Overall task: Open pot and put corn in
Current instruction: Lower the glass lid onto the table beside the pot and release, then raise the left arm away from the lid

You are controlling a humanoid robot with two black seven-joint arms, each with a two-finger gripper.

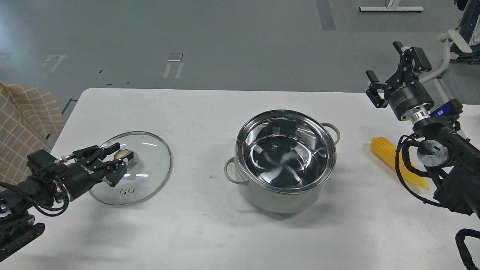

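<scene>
The pale grey-green pot (285, 197) stands open in the middle of the white table, its shiny steel inside empty. The glass lid (150, 165) with a gold knob (120, 154) lies low at the table's left. My left gripper (118, 159) is opening at the knob. The yellow corn (382, 149) lies on the table right of the pot, partly hidden behind my right arm. My right gripper (390, 66) is open and empty, raised above the table's far right edge, behind the corn.
The white table (210, 232) reaches from the far edge to the bottom of the view. A checked cloth (22, 123) hangs off the table's left. A chair frame (455, 41) stands on the floor at the far right.
</scene>
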